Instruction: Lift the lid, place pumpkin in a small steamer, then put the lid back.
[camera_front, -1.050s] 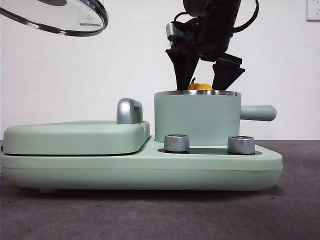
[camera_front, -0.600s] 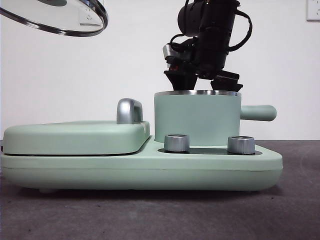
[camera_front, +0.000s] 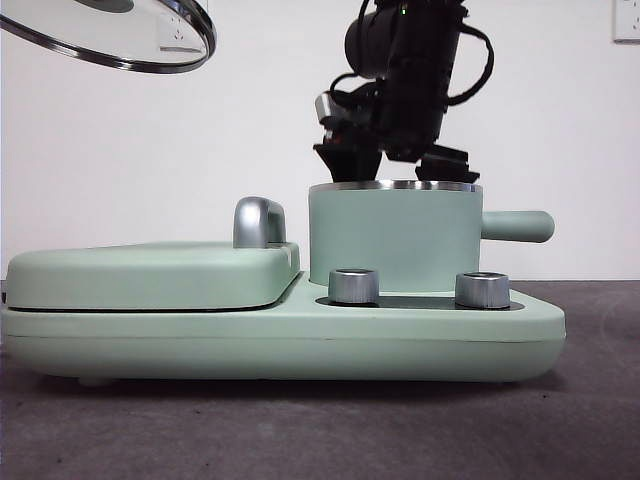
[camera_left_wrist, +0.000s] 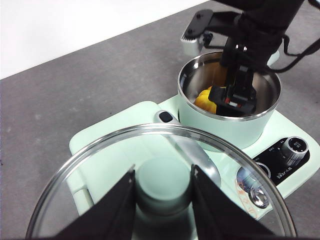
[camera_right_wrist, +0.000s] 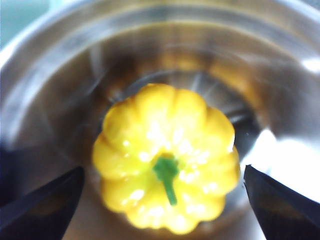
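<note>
The pumpkin (camera_right_wrist: 165, 155), yellow with a green stem, lies stem-up on the steel bottom of the small steamer (camera_front: 395, 240). In the left wrist view the pumpkin (camera_left_wrist: 205, 99) shows only partly behind the right arm. My right gripper (camera_right_wrist: 162, 170) reaches down into the pot, open, one jaw on each side of the pumpkin with a gap to it. In the front view its tips are hidden below the rim. High at the far left, my left gripper (camera_left_wrist: 162, 172) is shut on the mint-green knob of the glass lid (camera_front: 110, 40), holding it tilted in the air.
The steamer stands on a wide mint-green appliance base (camera_front: 280, 335) with two steel knobs (camera_front: 353, 285) in front. A flat griddle cover (camera_front: 150, 272) with a steel handle (camera_front: 258, 222) fills the base's left half. The pot's side handle (camera_front: 515, 226) sticks out to the right.
My right gripper has sunk into the pot, and the pumpkin has gone from poking above the rim to below it. The lid has stayed where it was.
</note>
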